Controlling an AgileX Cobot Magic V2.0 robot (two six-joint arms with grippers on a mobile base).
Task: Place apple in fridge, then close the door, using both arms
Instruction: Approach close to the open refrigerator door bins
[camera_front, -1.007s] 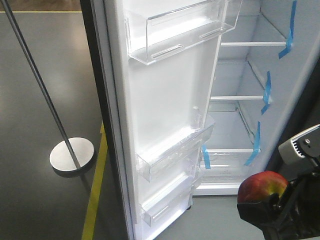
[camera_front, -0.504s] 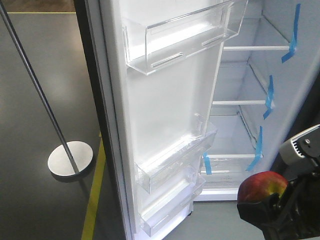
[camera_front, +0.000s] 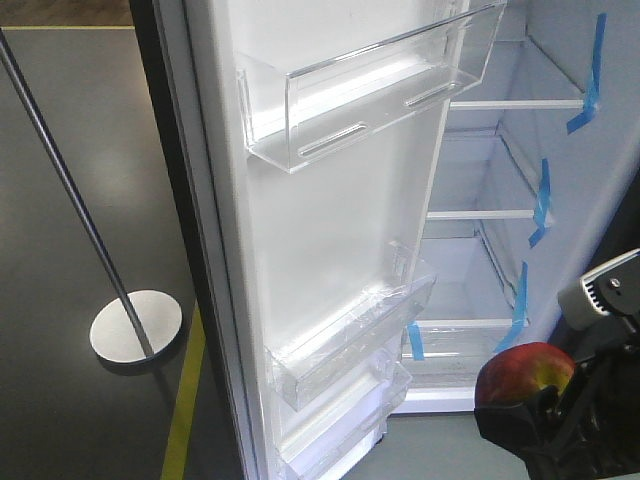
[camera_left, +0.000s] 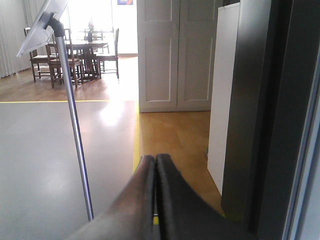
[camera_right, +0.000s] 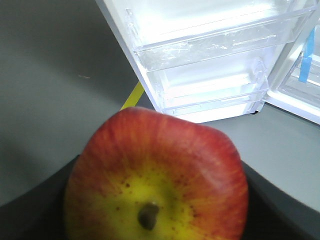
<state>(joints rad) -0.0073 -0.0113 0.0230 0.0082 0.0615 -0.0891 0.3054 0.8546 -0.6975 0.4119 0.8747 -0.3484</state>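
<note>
— Left of the door (camera_front: 330, 230)?
— Pole (camera_front: 70, 190) on its base (camera_front: 137, 330), well apart; floor line (camera_front: 182, 420) between.
— On the door?
— Bins (camera_front: 370, 90): one high, two low, stacked.
— Right of it?
— Fridge (camera_front: 600, 200), open, shelves (camera_front: 478, 214) one above another inside.
— Before the fridge?
— Apple (camera_front: 525, 372), low at the right, in the right gripper (camera_front: 537, 402), apart from the shelves.
</note>
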